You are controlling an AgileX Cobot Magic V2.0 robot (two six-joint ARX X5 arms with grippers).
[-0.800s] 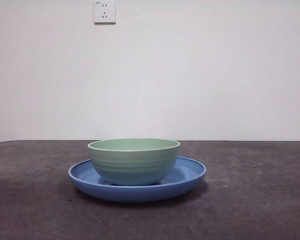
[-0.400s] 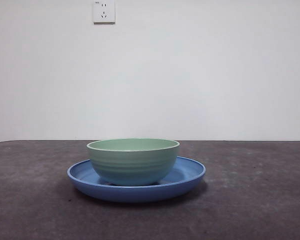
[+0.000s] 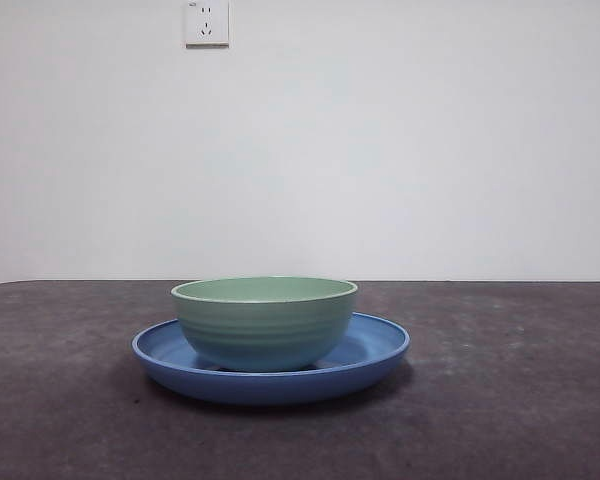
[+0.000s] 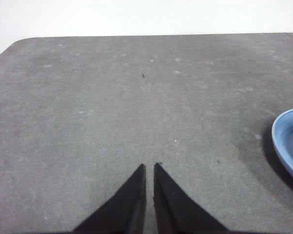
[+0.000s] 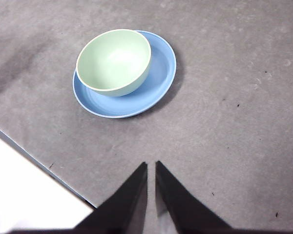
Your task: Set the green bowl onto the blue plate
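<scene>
A plain white wall with a socket at the upper left of the front frame backs a dark grey table.

The left gripper has its fingers pressed nearly together with nothing between them, hanging over bare table; only an edge of the blue plate shows at the right side of its frame. The right gripper is likewise all but closed and holds nothing, well apart from the dishes, which lie toward the upper left of its frame near the table's edge.

The green bowl stands upright in the blue plate, resting on the plate's floor somewhat off centre, closer to the rim on the left of the front frame.

Over the last second the bowl and plate have sat a touch further left in the front view each time, by a hair only, and together. No arm shows in that view, so I cannot tell what causes the drift. The bowl's seat on the plate has not altered. I judge the placing done, with both arms drawn back and nothing left to carry.
</scene>
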